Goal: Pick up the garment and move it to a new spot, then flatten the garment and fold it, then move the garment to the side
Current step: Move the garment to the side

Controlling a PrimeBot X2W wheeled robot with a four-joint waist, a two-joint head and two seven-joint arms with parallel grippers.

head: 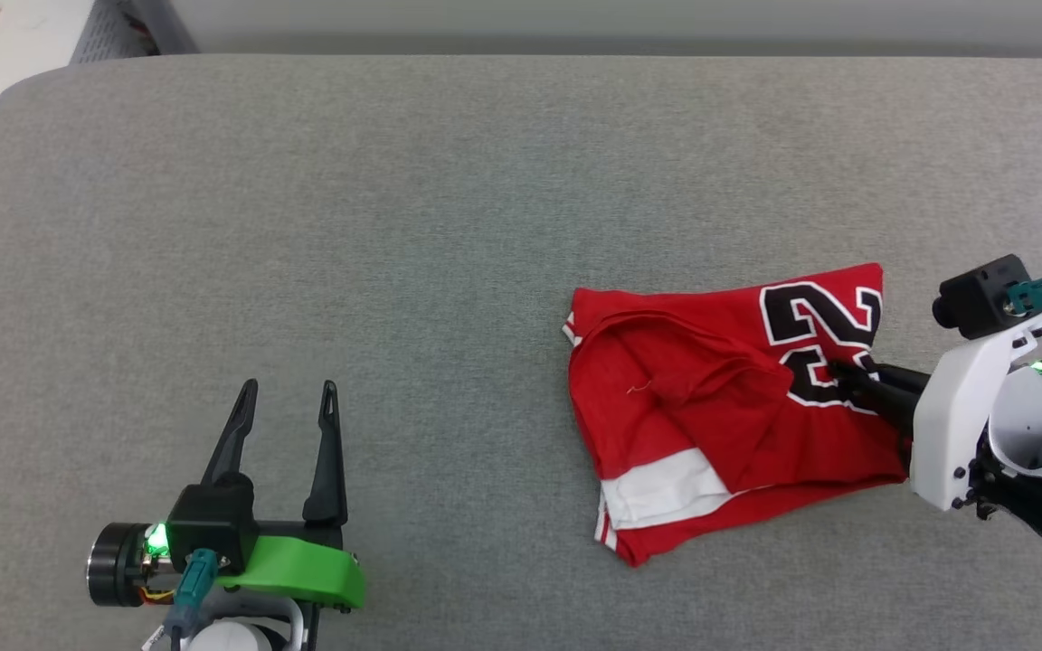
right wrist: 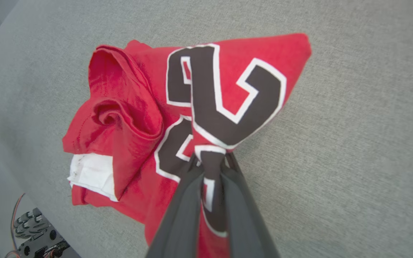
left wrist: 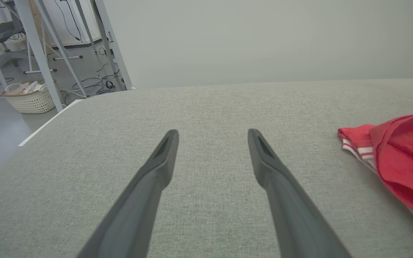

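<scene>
From my head camera, the garment [head: 693, 425] lies crumpled on the grey padded table [head: 394, 226], towards its right edge and well clear of the far edge. It is bunched, with a white band poking out at the near side, so I judge nothing is flattened or folded yet. I am only at the first grasp of the pick-up; moving, spreading, folding and setting aside all remain. My right gripper [head: 833, 371] reaches in from the right edge, its tips on the black number print. My left gripper [head: 289, 387] hovers near the table's near edge, well apart from the cloth, jaws spread and empty.

From my left wrist, the left gripper [left wrist: 212, 132] stands wide over bare table. The garment [left wrist: 403, 143] sits off to one side, held by the right gripper.

From my right wrist, the right gripper [right wrist: 210, 161] is pressed together on a raised fold of the garment [right wrist: 127, 118], pinching the printed number between its fingers.
</scene>
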